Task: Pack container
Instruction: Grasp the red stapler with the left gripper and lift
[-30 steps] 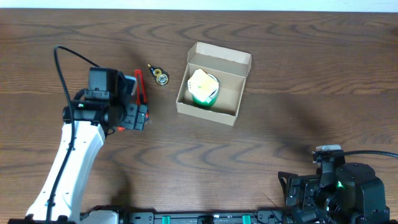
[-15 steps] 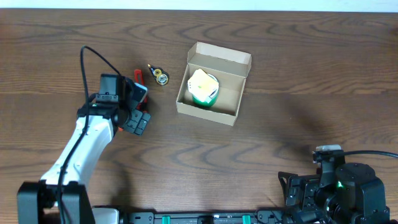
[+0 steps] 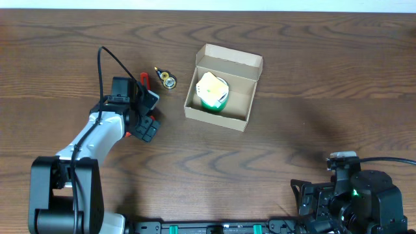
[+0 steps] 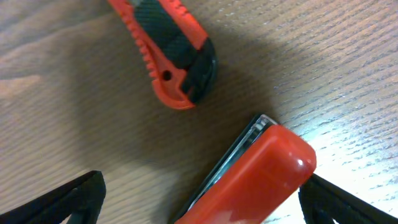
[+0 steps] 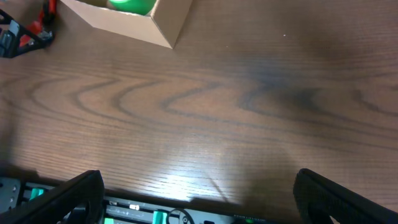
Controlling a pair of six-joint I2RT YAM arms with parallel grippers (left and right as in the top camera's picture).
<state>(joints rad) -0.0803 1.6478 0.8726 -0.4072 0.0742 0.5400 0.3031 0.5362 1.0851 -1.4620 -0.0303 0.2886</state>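
Observation:
The container is an open tan cardboard box at mid-table, also showing in the right wrist view. Inside it is a green roll with a pale yellow block on top. My left gripper is left of the box, just below a red-and-black utility knife. In the left wrist view its jaws are wide open around a glossy red object with a metal edge, and the knife's end lies beyond. My right gripper is open and empty near the front edge.
A small black-and-yellow item lies between the knife and the box. A rail with green lights runs along the table's front edge.
My left arm has swung in and its gripper has shifted right and slightly toward the front, closer to the knife. The box and the right arm have not moved.

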